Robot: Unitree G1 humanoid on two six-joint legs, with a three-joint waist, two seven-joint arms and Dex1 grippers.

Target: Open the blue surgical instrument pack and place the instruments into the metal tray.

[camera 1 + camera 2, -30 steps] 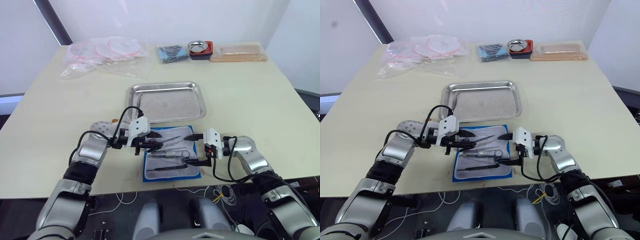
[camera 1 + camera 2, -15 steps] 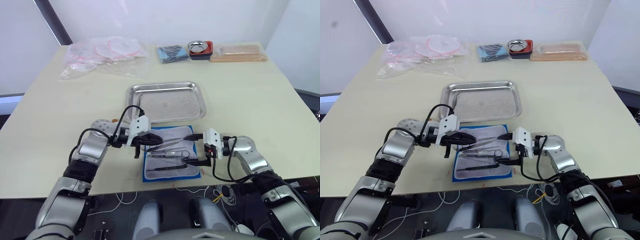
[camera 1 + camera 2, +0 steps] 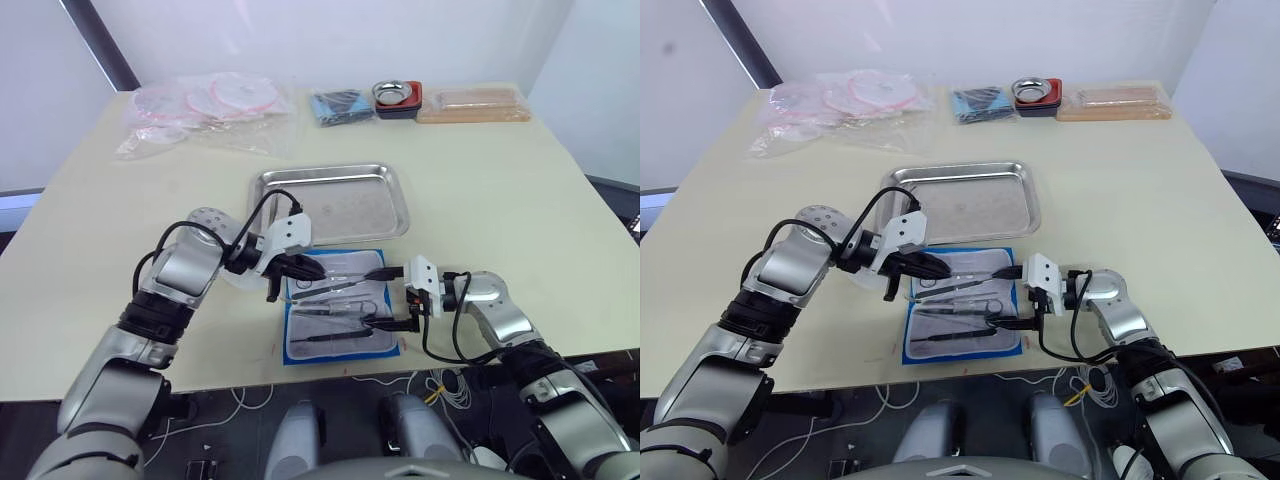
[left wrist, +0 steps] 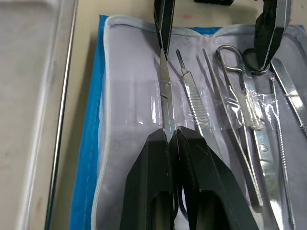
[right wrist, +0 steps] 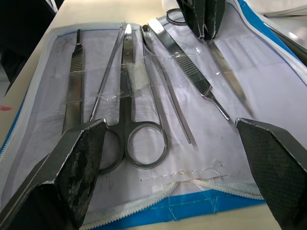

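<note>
The blue surgical instrument pack [image 3: 297, 350] lies open on the table, white lining up, just in front of the metal tray [image 3: 330, 203]. Several silver instruments lie in its clear sleeves, among them ring-handled scissors [image 5: 132, 120] and a flat handle [image 5: 74, 91]. My left gripper [image 4: 171, 136] sits over the pack's far-left part, shut on a thin flat silver instrument [image 4: 165, 100] that lies along the lining. At the pack's right edge my right gripper [image 3: 385, 298] stands wide open, its fingers [image 5: 81, 158] low over the lining and holding nothing.
Along the table's far edge lie clear plastic bags [image 3: 210, 105], a dark blue cloth bundle [image 3: 342, 104], a small metal bowl in a red-black dish [image 3: 398, 97] and a tan flat box [image 3: 470, 102]. The table's front edge runs just below the pack.
My left arm has raised its elbow and tilted its gripper down onto the pack's far-left part, shifting slightly toward the tray. The right gripper has stayed in place, open.
</note>
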